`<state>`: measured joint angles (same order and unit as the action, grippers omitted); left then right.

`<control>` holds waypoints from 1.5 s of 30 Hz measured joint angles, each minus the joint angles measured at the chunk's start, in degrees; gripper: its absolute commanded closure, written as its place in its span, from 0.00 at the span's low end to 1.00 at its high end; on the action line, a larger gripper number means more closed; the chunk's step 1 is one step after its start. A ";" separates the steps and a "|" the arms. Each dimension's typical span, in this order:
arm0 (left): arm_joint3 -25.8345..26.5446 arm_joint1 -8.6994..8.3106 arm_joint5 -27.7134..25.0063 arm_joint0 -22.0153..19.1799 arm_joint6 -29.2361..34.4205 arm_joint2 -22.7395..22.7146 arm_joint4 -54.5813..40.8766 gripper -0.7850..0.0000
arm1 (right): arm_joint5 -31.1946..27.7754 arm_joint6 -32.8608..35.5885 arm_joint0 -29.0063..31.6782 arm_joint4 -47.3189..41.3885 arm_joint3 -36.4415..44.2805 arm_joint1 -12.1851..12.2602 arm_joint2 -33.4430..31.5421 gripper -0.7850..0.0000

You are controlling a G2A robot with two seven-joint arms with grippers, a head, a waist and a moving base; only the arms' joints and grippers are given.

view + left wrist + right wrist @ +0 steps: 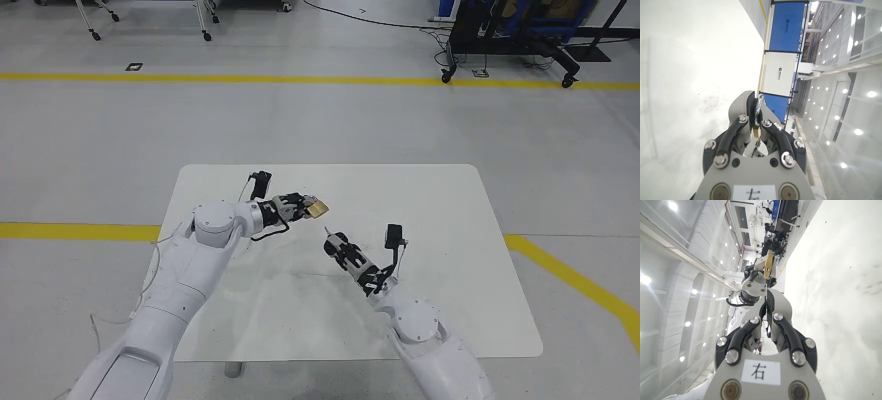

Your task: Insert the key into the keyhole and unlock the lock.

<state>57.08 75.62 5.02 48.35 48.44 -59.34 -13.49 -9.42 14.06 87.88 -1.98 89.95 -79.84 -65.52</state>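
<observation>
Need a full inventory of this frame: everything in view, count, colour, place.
lock: 1, brass body with silver shackle, held above the table in the left gripper
key: 1, silver, in the right gripper, tip aimed at the lock, not yet inserted
table: 1, white, under both arms
floor lines: 2, yellow, one beyond the table, one level with it
cart: 1, dark, far side of the floor
panels: 3, two blue and one white, in a row in the room behind
left gripper: 1, white and black, shut on the lock
right gripper: 1, white and black, shut on the key
</observation>
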 measured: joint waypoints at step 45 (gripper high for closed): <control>1.66 -0.11 -3.78 1.17 1.76 0.81 0.23 1.00 | 3.37 -3.54 -1.29 -3.30 0.16 -0.01 0.46 1.00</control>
<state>58.75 75.51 1.24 49.52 50.20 -58.53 -13.26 -6.05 10.53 86.59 -5.28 90.11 -79.86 -65.06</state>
